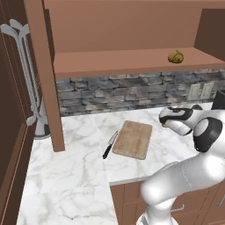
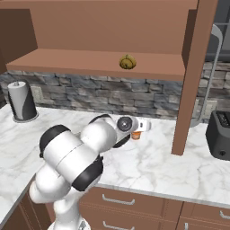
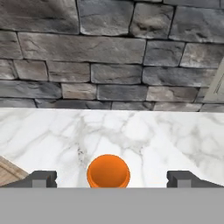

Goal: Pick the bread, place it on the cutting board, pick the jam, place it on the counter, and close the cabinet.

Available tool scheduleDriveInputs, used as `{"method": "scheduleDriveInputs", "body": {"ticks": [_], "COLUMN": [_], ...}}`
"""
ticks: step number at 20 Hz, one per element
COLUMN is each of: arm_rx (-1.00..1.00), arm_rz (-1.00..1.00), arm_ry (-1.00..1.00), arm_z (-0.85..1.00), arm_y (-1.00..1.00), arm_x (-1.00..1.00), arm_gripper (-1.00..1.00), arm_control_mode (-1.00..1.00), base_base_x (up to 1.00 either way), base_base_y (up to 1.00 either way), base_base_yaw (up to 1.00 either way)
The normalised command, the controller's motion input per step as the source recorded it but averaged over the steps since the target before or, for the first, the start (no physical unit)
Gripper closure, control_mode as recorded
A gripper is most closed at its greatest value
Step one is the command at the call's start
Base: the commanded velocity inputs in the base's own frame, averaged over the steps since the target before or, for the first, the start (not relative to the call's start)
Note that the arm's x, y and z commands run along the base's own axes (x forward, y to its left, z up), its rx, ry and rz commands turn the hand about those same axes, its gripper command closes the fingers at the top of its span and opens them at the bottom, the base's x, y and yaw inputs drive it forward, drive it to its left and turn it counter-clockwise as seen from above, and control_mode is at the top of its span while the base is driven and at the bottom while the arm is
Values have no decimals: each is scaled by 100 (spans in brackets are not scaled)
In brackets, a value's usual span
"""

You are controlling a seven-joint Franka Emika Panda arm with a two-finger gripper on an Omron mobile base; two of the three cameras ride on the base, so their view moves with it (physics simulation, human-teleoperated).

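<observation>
Jam [image 3: 108, 171] between open gripper [image 3: 111, 178] fingertips, counter [image 3: 144, 131] bare beyond.

The jam [image 3: 108, 171] stands upright on the counter [image 3: 144, 131], seen from above, at the bottom centre of the hand view. The gripper [image 3: 111, 178] has its jaws spread wide, one fingertip [image 3: 41, 178] to each side of the jar, both apart from it. A corner of the cutting board [image 3: 8, 170] shows at the lower left edge. A grey stone wall [image 3: 100, 52] backs the counter's far edge.
</observation>
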Motion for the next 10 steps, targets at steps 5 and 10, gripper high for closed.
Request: {"method": "scheduleDriveInputs", "body": {"ticks": [5, 10], "arm_rx": [0, 0], "arm_rz": [0, 0], "arm_ry": [0, 0], "arm_z": [43, 39], "arm_y": [0, 0], "arm_x": [-30, -31], "arm_gripper": [-100, -100], "arm_control_mode": [-100, -100], "base_base_x": [0, 0], "base_base_y": [0, 0], "base_base_yaw": [0, 0]}}
